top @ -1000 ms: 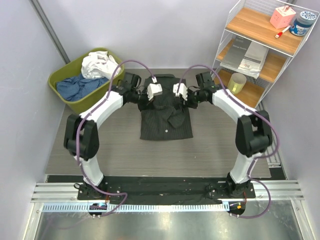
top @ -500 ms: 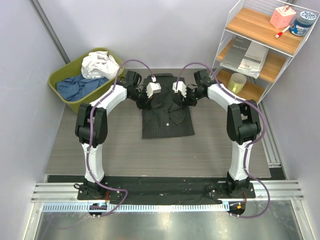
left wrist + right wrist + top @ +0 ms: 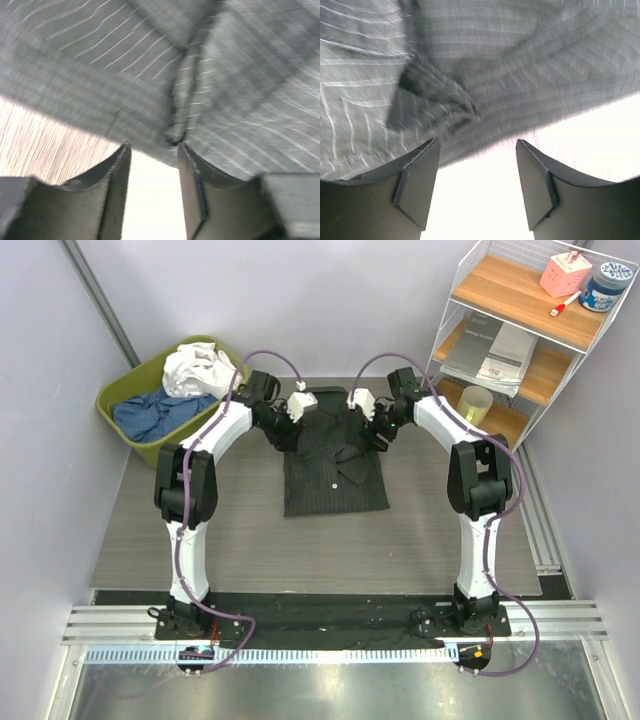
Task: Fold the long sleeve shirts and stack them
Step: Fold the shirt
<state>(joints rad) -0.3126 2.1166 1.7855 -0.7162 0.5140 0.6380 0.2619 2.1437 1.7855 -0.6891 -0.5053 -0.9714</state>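
A dark pinstriped long sleeve shirt [image 3: 335,475] lies folded into a rectangle in the middle of the table. My left gripper [image 3: 282,428] sits low at the middle of the shirt's left edge, and my right gripper [image 3: 384,433] at the middle of its right edge. In the left wrist view the gripper [image 3: 152,152] is open, with the shirt's edge [image 3: 150,100] just beyond the fingertips and bright table in the gap. In the right wrist view the gripper [image 3: 476,150] is open wider, and the striped cloth [image 3: 485,75] lies ahead of its tips. Neither holds anything.
An olive bin [image 3: 125,400] holding a white and a blue garment stands at the back left. A white wire shelf [image 3: 520,340] with books, a cup and small items stands at the back right. Grey table surface [image 3: 330,550] lies in front of the shirt.
Both grippers have moved outward and toward the far edge, from over the shirt to its side edges. The shirt's upper part now lies flatter.
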